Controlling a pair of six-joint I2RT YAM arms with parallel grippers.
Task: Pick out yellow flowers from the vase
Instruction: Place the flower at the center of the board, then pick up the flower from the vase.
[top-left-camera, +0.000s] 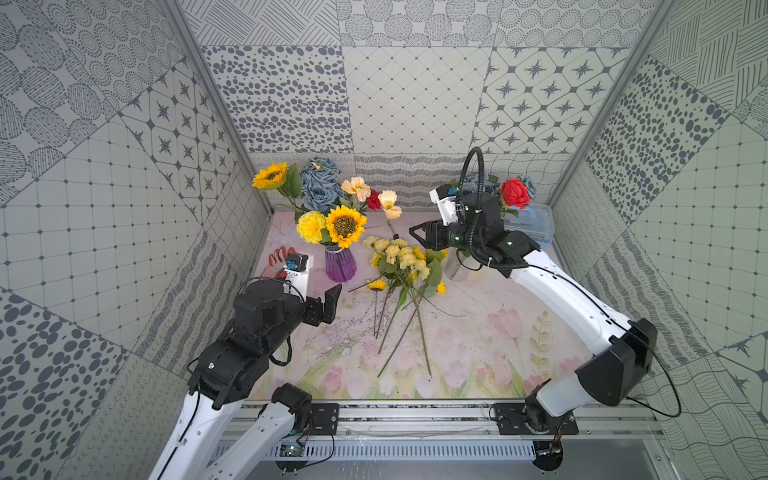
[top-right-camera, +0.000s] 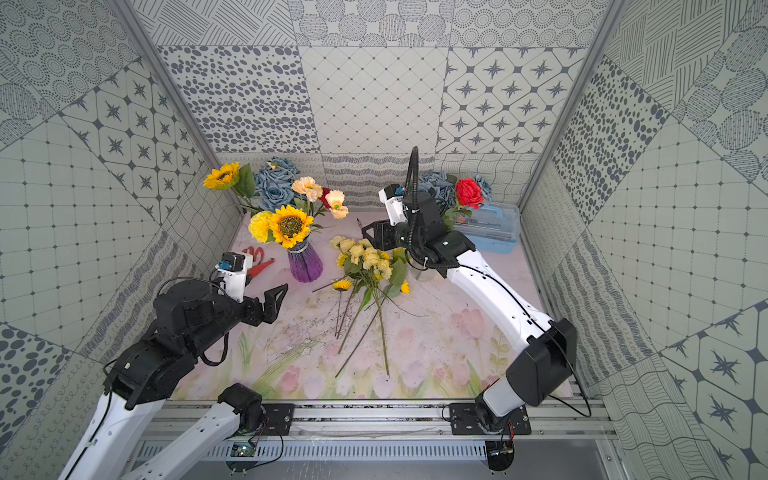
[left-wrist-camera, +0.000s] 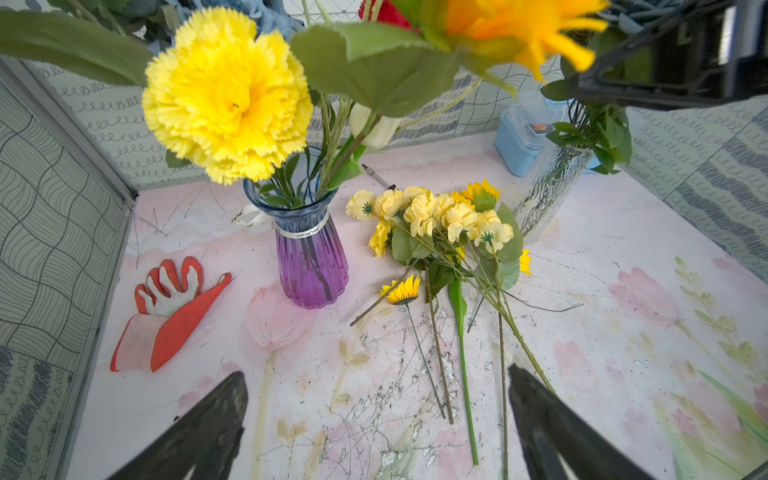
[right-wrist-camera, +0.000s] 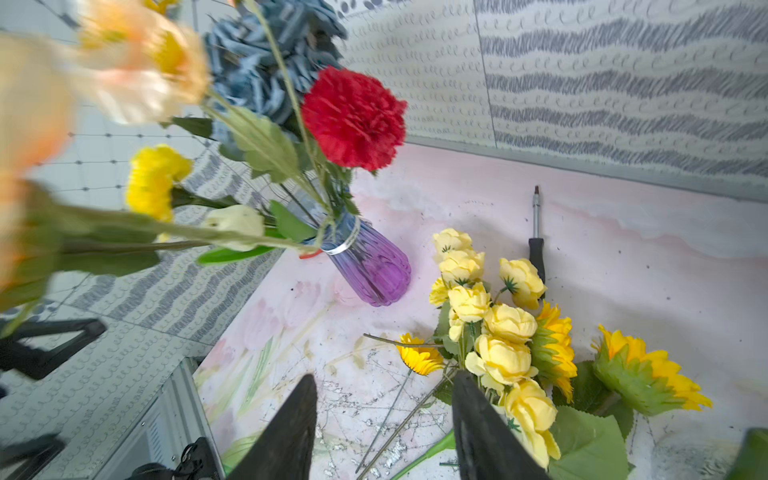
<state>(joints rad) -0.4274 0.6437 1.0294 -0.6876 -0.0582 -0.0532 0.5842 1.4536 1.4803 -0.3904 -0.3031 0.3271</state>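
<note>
The purple vase (top-left-camera: 340, 266) (top-right-camera: 305, 266) stands at the back left and holds a big sunflower (top-left-camera: 345, 225), a yellow carnation (top-left-camera: 311, 226) (left-wrist-camera: 226, 95), a taller sunflower (top-left-camera: 271, 175), peach poppies and grey-blue roses. A heap of yellow flowers (top-left-camera: 405, 259) (right-wrist-camera: 494, 328), pale roses and small sunflowers, lies on the table to the vase's right, stems pointing forward. My left gripper (top-left-camera: 332, 299) (left-wrist-camera: 376, 372) hovers open in front of the vase, holding nothing. My right gripper (top-left-camera: 417, 237) (right-wrist-camera: 385, 375) hangs open over the heap's far end with nothing between its fingers.
A red and white glove (top-left-camera: 278, 257) lies left of the vase. A clear glass vase (top-left-camera: 457, 268) with a red rose (top-left-camera: 515, 193) stands under my right arm, before a blue plastic box (top-left-camera: 538, 222). A screwdriver (top-left-camera: 391, 229) lies behind the heap.
</note>
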